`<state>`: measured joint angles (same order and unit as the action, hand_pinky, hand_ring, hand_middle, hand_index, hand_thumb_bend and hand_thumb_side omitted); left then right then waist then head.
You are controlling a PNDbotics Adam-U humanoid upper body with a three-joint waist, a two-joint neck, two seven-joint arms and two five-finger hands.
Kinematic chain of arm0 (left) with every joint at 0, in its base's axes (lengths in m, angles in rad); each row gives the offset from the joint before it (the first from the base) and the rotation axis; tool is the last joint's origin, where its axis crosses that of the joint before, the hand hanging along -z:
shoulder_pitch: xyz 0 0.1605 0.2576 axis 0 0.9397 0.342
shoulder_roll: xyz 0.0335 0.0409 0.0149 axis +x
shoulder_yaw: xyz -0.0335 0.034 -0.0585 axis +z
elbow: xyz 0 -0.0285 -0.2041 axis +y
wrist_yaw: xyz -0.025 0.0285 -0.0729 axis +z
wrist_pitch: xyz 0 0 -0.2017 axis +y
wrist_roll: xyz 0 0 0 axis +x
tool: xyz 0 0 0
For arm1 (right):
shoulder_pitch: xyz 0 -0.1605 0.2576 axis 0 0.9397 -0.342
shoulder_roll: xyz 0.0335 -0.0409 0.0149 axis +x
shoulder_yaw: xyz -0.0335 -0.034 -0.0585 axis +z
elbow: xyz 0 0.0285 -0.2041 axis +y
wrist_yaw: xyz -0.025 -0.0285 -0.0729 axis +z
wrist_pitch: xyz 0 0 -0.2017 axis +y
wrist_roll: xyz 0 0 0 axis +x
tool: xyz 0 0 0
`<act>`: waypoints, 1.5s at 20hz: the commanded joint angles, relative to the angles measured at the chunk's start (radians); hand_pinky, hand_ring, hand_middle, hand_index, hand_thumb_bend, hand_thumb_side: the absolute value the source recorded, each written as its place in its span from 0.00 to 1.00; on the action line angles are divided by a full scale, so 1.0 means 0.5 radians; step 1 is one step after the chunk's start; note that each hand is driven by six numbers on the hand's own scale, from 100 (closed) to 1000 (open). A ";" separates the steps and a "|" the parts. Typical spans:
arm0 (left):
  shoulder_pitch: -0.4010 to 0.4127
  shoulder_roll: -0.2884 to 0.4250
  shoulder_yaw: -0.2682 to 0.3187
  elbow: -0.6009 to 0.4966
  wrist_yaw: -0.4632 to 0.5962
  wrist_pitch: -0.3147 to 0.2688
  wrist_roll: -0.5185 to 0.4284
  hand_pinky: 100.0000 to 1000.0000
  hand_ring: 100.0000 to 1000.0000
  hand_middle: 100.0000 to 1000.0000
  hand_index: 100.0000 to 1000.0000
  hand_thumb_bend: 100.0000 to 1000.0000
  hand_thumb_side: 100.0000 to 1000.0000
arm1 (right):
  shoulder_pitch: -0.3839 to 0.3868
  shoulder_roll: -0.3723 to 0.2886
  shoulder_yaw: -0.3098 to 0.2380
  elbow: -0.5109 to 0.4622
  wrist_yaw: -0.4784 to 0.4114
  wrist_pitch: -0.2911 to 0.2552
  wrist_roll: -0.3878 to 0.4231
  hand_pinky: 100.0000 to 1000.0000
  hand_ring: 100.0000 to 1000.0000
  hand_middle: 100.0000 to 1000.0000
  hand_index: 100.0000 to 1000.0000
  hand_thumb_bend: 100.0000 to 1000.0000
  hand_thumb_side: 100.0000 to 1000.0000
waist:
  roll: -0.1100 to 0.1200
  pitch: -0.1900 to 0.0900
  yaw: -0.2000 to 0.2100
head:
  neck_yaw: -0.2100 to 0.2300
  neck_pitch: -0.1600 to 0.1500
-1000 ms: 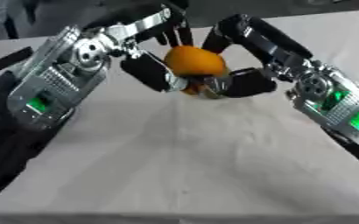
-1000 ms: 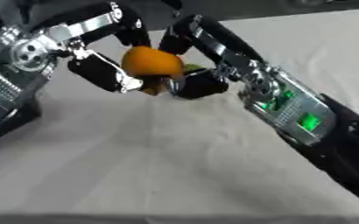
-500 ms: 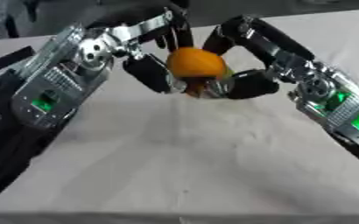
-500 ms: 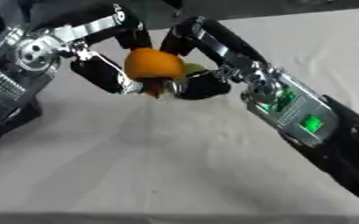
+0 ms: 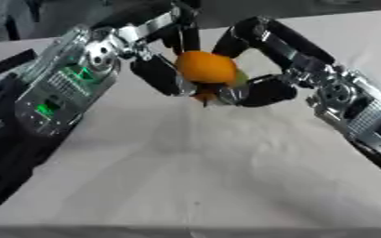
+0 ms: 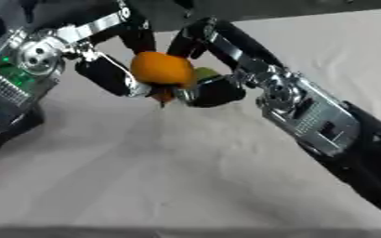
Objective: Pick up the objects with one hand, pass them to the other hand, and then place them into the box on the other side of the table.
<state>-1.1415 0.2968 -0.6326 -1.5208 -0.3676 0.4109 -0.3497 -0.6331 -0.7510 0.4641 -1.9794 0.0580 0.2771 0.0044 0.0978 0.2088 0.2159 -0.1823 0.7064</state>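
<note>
Fruit: an orange round object (image 5: 205, 67) held above the pale surface (image 5: 202, 176), toward the far middle of the scene, between the two hands.
Underside of fruit: a small reddish-orange bit pokes down below it, and a patch of green (image 6: 203, 73) sits against its right side; what these are cannot be made out.
Left hand: the left hand (image 5: 163, 74) comes in from the far left, its dark fingers curled against the left side and top of the orange object.
Right hand: the right hand (image 5: 259, 90) arches in from the far right, fingers curled over the top and thumb part tucked under the right side, touching the object.
Left eye view: shows more of the left forearm, with its green lights (image 5: 46, 109), and dark gear at the left edge.
Right eye view: shows more of the right forearm (image 6: 307, 114), running to the near right corner.
Surface: a pale cloth with faint creases.
</note>
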 commanded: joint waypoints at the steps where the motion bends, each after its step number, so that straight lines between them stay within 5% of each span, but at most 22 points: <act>1: -0.028 0.020 0.043 -0.005 -0.007 0.009 0.035 0.65 0.49 0.43 0.46 0.47 0.00 | -0.025 -0.008 -0.020 -0.041 0.007 -0.009 0.008 0.66 0.64 0.49 0.58 0.38 0.00 | 0.008 -0.006 0.000 | 0.010 -0.009; 11: -0.016 0.027 0.043 -0.008 0.021 0.004 0.024 0.65 0.50 0.46 0.51 0.55 0.00 | -0.012 -0.009 -0.023 -0.041 0.000 0.007 0.082 0.69 0.73 0.60 0.70 0.60 0.05 | 0.010 -0.007 -0.002 | 0.016 -0.006; 30: 0.002 0.045 0.045 -0.017 0.007 0.016 0.009 0.59 0.41 0.39 0.44 0.55 0.00 | 0.006 -0.013 -0.040 -0.041 0.023 0.075 0.104 0.71 0.78 0.67 0.80 0.57 0.12 | 0.011 -0.004 -0.004 | 0.026 -0.005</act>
<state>-1.1258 0.2979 -0.6280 -1.5188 -0.3614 0.4166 -0.3451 -0.6168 -0.7442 0.4602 -1.9794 0.0627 0.3085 0.0567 0.0978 0.2088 0.2125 -0.1744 0.7064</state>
